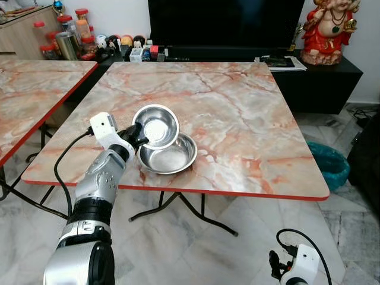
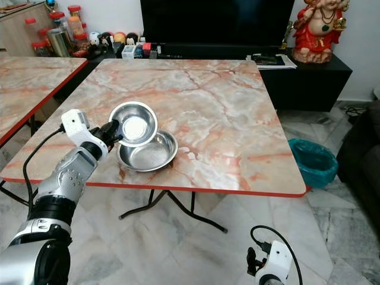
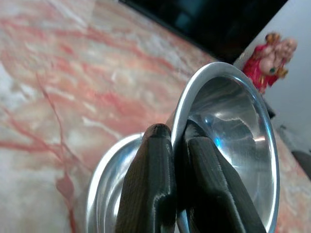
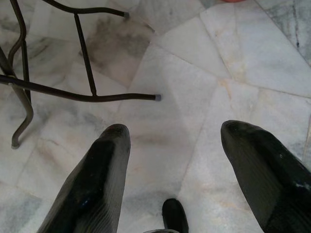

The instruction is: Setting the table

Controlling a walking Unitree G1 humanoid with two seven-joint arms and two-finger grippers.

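- Left gripper (image 1: 138, 138): both black fingers (image 3: 150, 179) pinched on the rim of one steel bowl (image 1: 156, 125), one finger inside, one outside.
- Bowls: two. The held one is tilted, raised over the second bowl (image 1: 169, 155), touching or just clear of it, cannot tell.
- Second bowl sits flat on the marble table (image 1: 237, 113), near the front edge, about midway along it.
- One teal bin (image 1: 328, 163) on the floor past the table's right edge.
- Right gripper (image 4: 175, 165): hangs low over floor tiles, fingers spread wide, holding nothing.
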